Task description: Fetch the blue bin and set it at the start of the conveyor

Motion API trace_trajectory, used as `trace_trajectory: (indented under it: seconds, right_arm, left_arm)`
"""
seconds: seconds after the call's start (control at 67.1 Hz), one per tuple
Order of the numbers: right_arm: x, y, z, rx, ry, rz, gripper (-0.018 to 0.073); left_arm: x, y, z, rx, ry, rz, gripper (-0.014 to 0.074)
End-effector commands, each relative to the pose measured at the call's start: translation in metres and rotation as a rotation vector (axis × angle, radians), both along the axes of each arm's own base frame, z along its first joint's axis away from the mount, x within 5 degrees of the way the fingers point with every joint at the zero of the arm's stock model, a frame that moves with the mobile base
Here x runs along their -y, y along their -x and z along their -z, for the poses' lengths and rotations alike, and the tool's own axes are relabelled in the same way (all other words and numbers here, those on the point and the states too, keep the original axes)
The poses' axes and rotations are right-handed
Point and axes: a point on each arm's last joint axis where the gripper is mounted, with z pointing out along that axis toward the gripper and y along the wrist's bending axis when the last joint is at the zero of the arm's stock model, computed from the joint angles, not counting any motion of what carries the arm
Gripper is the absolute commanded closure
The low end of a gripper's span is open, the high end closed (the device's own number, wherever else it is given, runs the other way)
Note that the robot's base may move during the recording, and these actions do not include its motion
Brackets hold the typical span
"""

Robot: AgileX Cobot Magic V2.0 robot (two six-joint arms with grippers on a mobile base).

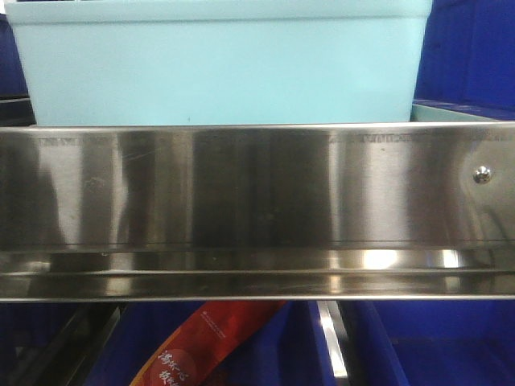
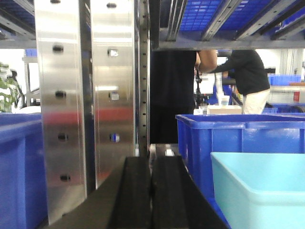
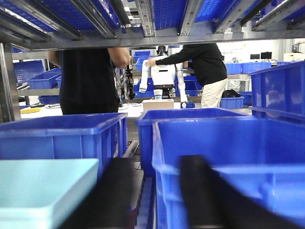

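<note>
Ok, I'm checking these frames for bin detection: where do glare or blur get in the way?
Front view: the steel shelf rail carries bright glare streaks and smeared reflections, while the blue bin above is evenly lit. Left wrist view: the left gripper is a dark, unfocused mass. Right wrist view: the right gripper is equally soft.

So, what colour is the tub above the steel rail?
The blue bin is pale turquoise; exterior front view.

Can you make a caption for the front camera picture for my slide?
A light blue bin peeks over a shiny steel rail, with dark blue bins beside and below it.
</note>
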Motion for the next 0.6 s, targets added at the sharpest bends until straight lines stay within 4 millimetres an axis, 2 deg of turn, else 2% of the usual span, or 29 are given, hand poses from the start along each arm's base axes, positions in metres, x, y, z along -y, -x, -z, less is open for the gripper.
trace_trajectory:
  seconds: [0.0,0.045,0.104,0.149,0.223,0.328,0.447,0.581]
  right_arm:
    - [0.001,-0.008,-0.011,-0.019,0.004,0.0,0.0155]
    - [0.001,-0.013,-0.013,-0.034,0.008,0.002,0.006]
    - [0.003,-0.02,-0.015,-0.034,0.052,0.027,-0.0018]
    - [0.004,-0.024,-0.017,-0.023,0.052,0.029,-0.0008]
    - [0.004,-0.028,-0.026,-0.03,0.041,0.024,0.0001]
    - [0.004,-0.035,-0.041,-0.074,0.021,0.009,0.0001]
    - [0.0,-0.046,-0.061,-0.121,-0.025,-0.049,0.0001]
    - [-0.009,-0.072,-0.072,-0.205,-0.013,-0.159,0.0001]
  left_arm:
    - [0.0,-0.003,-0.018,-0.033,0.005,0.005,0.0407]
    - [0.0,-0.009,-0.025,-0.038,0.005,0.005,0.028]
    - [0.0,-0.015,-0.031,-0.038,0.026,0.016,0.0165]
    - [0.0,-0.021,-0.035,-0.053,0.053,0.027,0.0083]
    - [0.001,-0.027,-0.045,-0.071,0.098,0.046,0.0008]
    - [0.003,-0.037,-0.058,-0.168,0.088,0.061,-0.0003]
    - [0.011,-0.048,-0.075,-0.25,0.051,0.168,-0.0003]
    - [0.028,-0.069,-0.085,-0.355,0.025,0.304,-0.0003]
